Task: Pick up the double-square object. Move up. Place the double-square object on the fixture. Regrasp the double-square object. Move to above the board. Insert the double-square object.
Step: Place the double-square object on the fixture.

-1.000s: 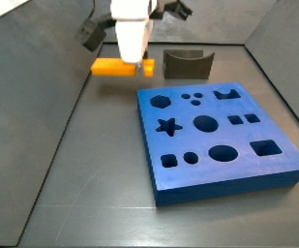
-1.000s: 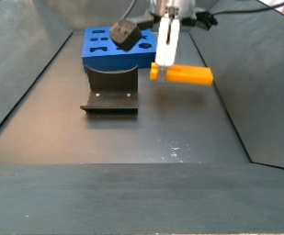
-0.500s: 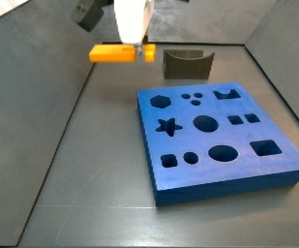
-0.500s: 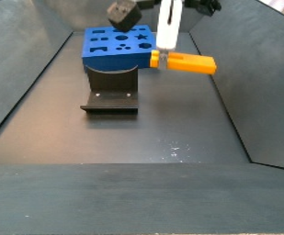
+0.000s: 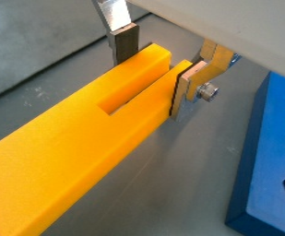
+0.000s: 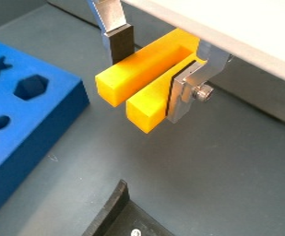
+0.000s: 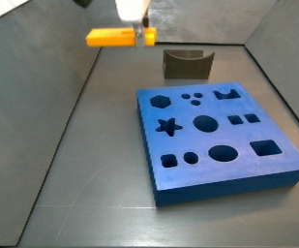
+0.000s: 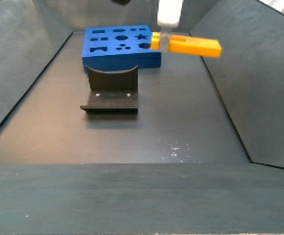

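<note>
Aloft, hand (image 6: 153,63) gripping grooved yellow-orange block (image 6: 148,76)

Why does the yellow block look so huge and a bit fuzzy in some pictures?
In both wrist views the camera sits right beside the yellow block, held in the gripper, so it looms large and soft-edged; in both side views it looks small, high above the floor.

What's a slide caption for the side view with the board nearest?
Pincer holds the double-square object aloft, left of the fixture and beyond the board.

We found no readable text, label, brand or number anywhere; the gripper (image 6: 152,66), at the upper middle in a wrist view, bore no markings.
</note>
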